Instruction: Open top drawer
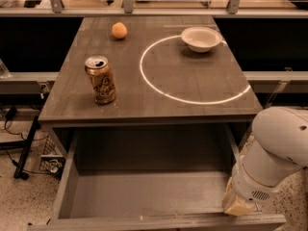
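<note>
The top drawer (144, 196) stands pulled far out from under the grey tabletop (192, 90). Its deep grey box is open to view and has nothing in it. Its front panel (159, 222) runs along the bottom edge of the picture, and the handle is out of view below. My white arm (279, 148) comes in from the right. My gripper (238, 205) is at the drawer's front right corner, against the top of the front panel, with its tan end showing there.
A gold drink can (100, 79) stands on the tabletop at the left. An orange (119, 30) and a white bowl (201, 38) sit at the back. A white ring (192, 71) is marked on the top. Cables and a stand (24, 148) are on the floor at the left.
</note>
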`<state>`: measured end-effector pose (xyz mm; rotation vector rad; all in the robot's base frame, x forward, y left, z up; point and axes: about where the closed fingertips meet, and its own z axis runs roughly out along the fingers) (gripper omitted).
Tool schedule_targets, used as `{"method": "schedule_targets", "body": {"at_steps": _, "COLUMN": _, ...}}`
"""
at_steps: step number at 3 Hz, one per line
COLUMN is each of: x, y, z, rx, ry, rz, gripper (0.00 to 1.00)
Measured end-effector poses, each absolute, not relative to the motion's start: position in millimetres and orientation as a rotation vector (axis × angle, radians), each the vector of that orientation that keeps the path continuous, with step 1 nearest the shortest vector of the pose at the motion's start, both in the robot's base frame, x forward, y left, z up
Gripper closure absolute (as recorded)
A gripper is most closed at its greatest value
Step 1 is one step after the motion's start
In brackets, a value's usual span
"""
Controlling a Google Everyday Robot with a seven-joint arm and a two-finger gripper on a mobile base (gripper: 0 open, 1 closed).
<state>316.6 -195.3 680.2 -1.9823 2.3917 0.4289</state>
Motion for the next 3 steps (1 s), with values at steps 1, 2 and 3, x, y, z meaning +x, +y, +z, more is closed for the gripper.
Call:
{"method": "schedule_targets", "body": {"at_steps": 1, "x": 337.1, "y": -204.0, "z": 702.0, "rx": -1.879, "ry": 2.314, "rz": 0.388, "gripper": 1.0}}
{"method": "schedule_targets", "body": {"at_steps": 2, "x": 358.1, "y": -215.3, "z": 724.4, "rx": -1.796, "ry": 2.256, "rz": 0.339, "gripper": 1.0}}
{"method": "schedule_targets", "body": {"at_steps": 3, "x": 374.6, "y": -240.8, "z": 755.8, "rx": -1.665, "ry": 2.219, "rz": 0.258, "gripper": 1.0}}
